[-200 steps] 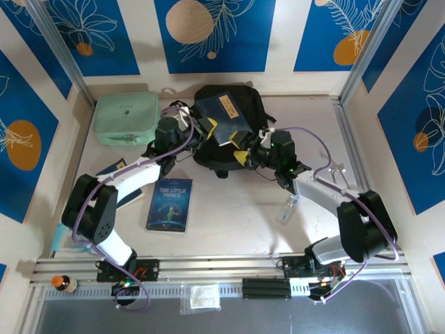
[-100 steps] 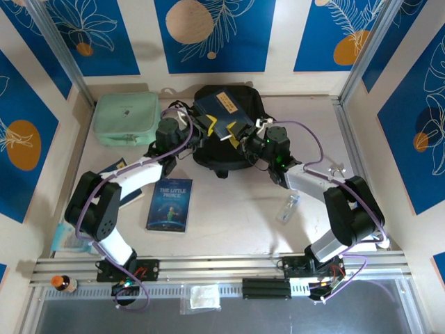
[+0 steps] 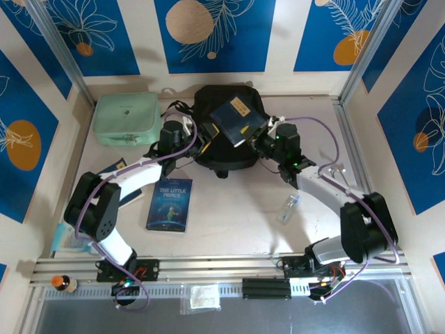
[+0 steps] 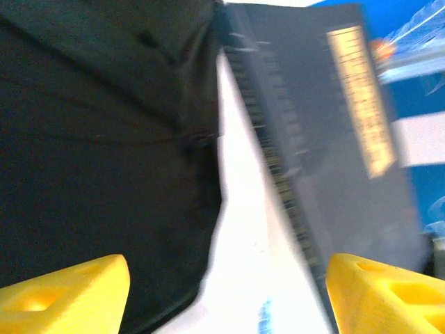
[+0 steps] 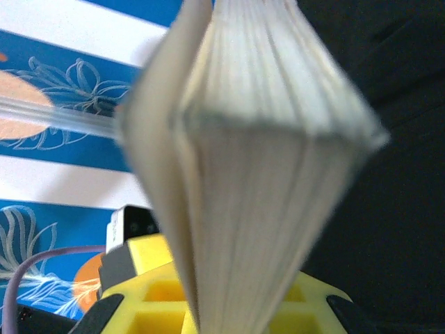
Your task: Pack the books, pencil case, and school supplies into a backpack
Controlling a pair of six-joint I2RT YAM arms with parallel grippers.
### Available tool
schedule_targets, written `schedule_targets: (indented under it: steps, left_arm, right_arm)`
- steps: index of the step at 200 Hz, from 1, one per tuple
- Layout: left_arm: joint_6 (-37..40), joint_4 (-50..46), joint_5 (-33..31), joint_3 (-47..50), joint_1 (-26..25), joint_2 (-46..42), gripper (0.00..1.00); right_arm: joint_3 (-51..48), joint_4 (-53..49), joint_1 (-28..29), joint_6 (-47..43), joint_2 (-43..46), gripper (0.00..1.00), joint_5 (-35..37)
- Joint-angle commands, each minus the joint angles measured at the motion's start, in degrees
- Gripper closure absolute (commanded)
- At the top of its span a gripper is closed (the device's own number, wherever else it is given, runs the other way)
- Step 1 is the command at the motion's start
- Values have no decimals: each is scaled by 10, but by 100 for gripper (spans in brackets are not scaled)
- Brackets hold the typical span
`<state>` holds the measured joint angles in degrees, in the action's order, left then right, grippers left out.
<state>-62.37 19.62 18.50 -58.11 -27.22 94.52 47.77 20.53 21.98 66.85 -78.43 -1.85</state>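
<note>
**Robot:** Clamping the page edge of the navy book (image 3: 238,118), my right gripper (image 3: 256,139) has it pinched tight between its jaws and tilted above the black backpack (image 3: 221,158). My left gripper (image 4: 226,296) holds nothing. Its yellow fingertips (image 4: 69,292) stand wide apart, just beside the bag.

**Asker:** Which step is that?

**Robot:** Packing the first book, I judge. The blue book (image 3: 169,204) lies flat on the table near my left arm. The clear plastic piece (image 3: 290,207) lies near my right arm. Both are well apart from the bag. Next I must find the opening and slide the book in edge first. My free left gripper could spread the fabric.

**Asker:** What does each camera add?

**Robot:** The overhead camera gives the book's whole cover and the table layout. My right wrist camera shows fanned pages between the jaws. My left wrist camera shows the yellow lettering beside dark fabric, blurred. I cannot tell where the bag's opening is.
</note>
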Motion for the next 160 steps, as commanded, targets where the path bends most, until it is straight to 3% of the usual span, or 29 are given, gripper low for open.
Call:
schedule_targets:
  steps: [1,21,57,106,133,160]
  left_arm:
    - [189,-137,-27,-52,4,20,26]
    - [249,-174,-33,-92,4,51,25]
    - [280,-196,-3,-161,-11,112,26]
    - [323,-298,-14,-218,-51,176,29]
    - [314,-346,-18,-206,-79,186,30]
    - [275,-327,10,-164,-111,173,30]
  right_arm:
    - [12,-109,-19,-95,54,94,27]
    - [22,-184,-41,-135,77,94,27]
    - [60,-290,-92,-196,87,95,-8]
    - [67,-341,-157,-198,99,95,-21]
    - [60,-348,-179,-200,112,95,-20]
    - [60,-352,-191,-204,115,95,-19]
